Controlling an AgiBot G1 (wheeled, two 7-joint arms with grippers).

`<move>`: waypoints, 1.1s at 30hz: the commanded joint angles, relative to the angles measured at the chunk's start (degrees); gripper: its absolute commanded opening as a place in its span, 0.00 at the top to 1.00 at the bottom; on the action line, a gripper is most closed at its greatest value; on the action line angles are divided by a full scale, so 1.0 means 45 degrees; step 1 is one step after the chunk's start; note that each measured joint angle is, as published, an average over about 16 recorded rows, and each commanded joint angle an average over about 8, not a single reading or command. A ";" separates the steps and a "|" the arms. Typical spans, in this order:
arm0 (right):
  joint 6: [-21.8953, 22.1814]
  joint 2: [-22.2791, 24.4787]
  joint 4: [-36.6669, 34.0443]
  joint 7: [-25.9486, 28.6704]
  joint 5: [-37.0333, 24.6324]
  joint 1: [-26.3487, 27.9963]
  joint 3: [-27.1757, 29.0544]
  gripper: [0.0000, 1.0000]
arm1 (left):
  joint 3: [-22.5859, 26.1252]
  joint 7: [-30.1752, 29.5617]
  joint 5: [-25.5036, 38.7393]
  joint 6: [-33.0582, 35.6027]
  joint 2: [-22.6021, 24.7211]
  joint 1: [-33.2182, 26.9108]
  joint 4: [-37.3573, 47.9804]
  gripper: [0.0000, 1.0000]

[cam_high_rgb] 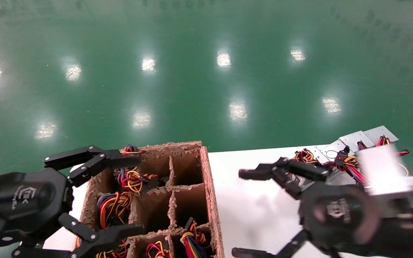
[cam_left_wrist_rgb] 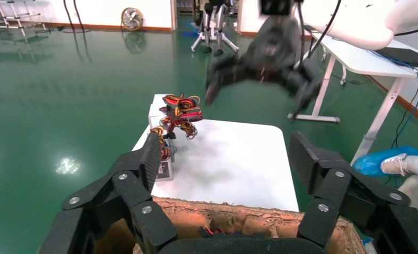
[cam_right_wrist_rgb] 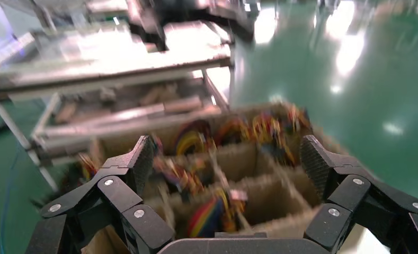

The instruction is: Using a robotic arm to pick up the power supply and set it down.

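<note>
Brown cardboard divider box [cam_high_rgb: 212, 200] stands left; silver power supplies [cam_high_rgb: 357, 140] with wire bundles lie far right. Right gripper [cam_high_rgb: 244, 211] and left gripper [cam_high_rgb: 134, 193] both spread wide, empty.

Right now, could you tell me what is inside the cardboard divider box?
The cardboard divider box holds coloured wire bundles in several compartments; two far cells look empty. The power supply bodies underneath are hidden, and the left gripper covers part.

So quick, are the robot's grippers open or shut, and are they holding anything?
Left gripper: open, empty, over the cardboard box.
Right gripper: open, empty, above the white table.
</note>
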 commanded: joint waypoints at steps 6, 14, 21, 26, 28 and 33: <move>0.0814 -0.0842 -0.0157 -0.0289 -0.1708 -0.0074 -0.0800 0.00 | 0.0000 0.0000 0.0000 0.0000 0.0000 0.0000 0.0000 1.00; 0.1089 -0.1925 -0.0798 -0.0294 -0.2486 0.0202 -0.1426 0.00 | 0.0000 0.0000 0.0000 0.0000 0.0000 0.0000 0.0000 1.00; 0.1025 -0.2703 -0.1163 -0.0305 -0.3037 0.0545 -0.1933 0.48 | 0.0001 0.0000 0.0000 0.0000 0.0000 0.0000 0.0000 1.00; 0.1254 -0.3065 -0.1309 -0.0306 -0.3507 0.0663 -0.2189 0.95 | 0.0001 0.0000 0.0000 0.0000 0.0000 0.0000 0.0000 1.00; 0.1377 -0.3152 -0.1336 -0.0325 -0.3708 0.0685 -0.2268 1.00 | 0.0001 0.0000 0.0000 0.0000 0.0000 0.0000 0.0000 1.00; 0.1672 -0.3330 -0.1365 -0.0450 -0.4203 0.0671 -0.2455 1.00 | 0.0001 0.0000 0.0000 0.0000 0.0000 0.0000 0.0000 1.00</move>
